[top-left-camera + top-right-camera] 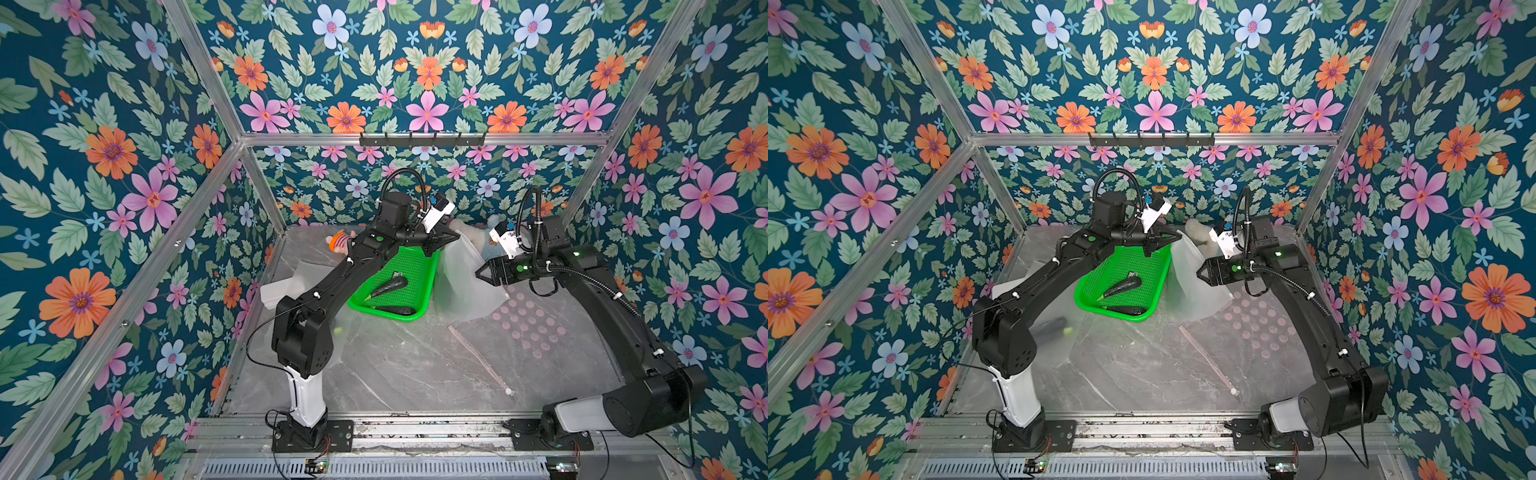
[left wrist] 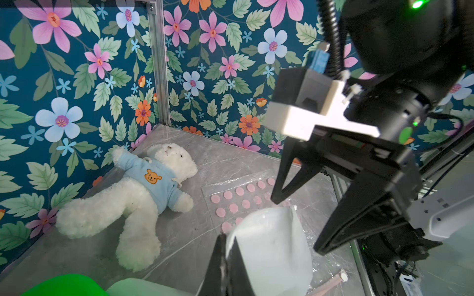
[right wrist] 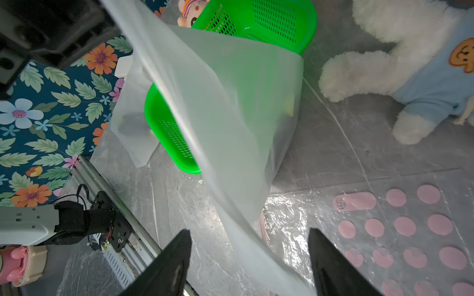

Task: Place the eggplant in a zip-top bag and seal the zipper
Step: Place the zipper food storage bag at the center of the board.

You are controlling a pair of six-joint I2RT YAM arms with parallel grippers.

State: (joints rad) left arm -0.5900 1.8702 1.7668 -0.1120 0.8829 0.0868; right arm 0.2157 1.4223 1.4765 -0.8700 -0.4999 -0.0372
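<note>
Left pincer [image 1: 444, 242]: clenched on a raised fold of the large translucent zip-top bag, apparently to hold the mouth up for loading. Right pincer [image 3: 248, 230]: released, jaws spread either side of the hanging film (no contact evident). Thin pink zipper strip [image 1: 478, 359]: unsealed, flat on the grey marble surface [image 1: 395, 374]. 2 dark tapered eggplants [image 1: 388, 286]: in the green perforated plastic basket [image 1: 415, 270] beside the bag, not yet bagged.
</note>
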